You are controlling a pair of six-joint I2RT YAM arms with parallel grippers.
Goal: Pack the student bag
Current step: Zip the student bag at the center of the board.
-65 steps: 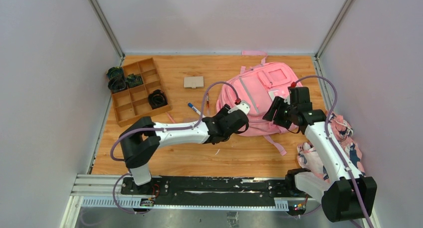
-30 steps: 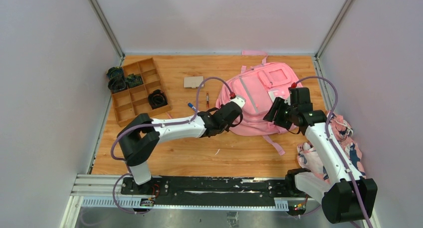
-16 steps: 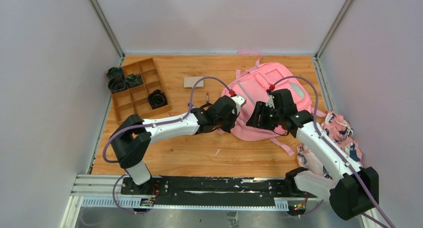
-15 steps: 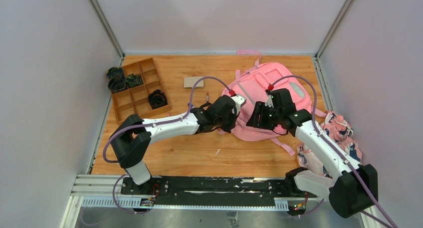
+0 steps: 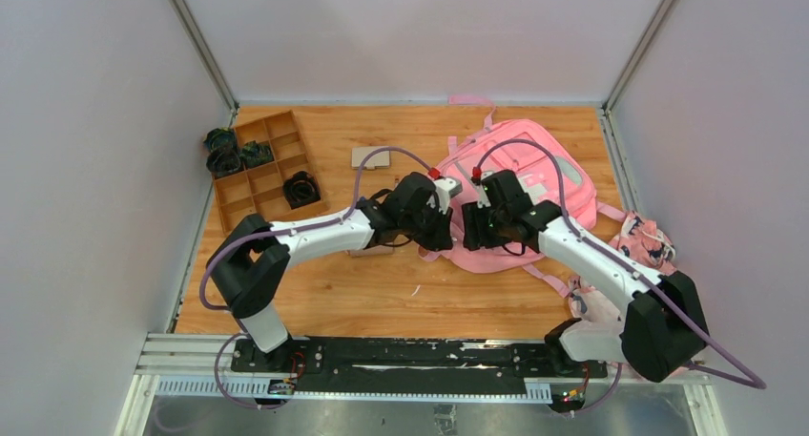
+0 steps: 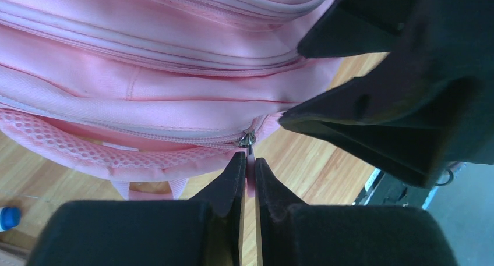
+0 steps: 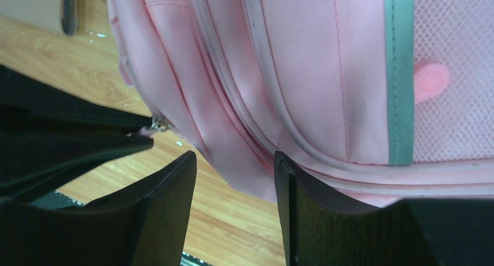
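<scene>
The pink student bag [image 5: 539, 183] lies flat on the wooden table at the right of centre. My left gripper [image 5: 441, 228] is at its near left edge. In the left wrist view the left gripper [image 6: 249, 164] is shut on the pink zipper pull [image 6: 250, 168] that hangs from the metal slider [image 6: 247, 139]. My right gripper [image 5: 474, 230] is right beside it. In the right wrist view the right gripper [image 7: 233, 176] is open, with the bag's [image 7: 326, 74] rounded edge between its fingers [image 7: 175, 184] but not clamped.
A wooden compartment tray [image 5: 250, 199] with dark items stands at the far left. A tan card [image 5: 370, 156] lies behind the left arm. A patterned cloth bundle [image 5: 649, 250] lies at the right wall. A blue-capped pen [image 6: 4, 217] lies near the bag.
My right gripper has moved left, and both grippers are closer together at the bag's near left edge. The bag has turned a little. The pens are now hidden under the left arm.
</scene>
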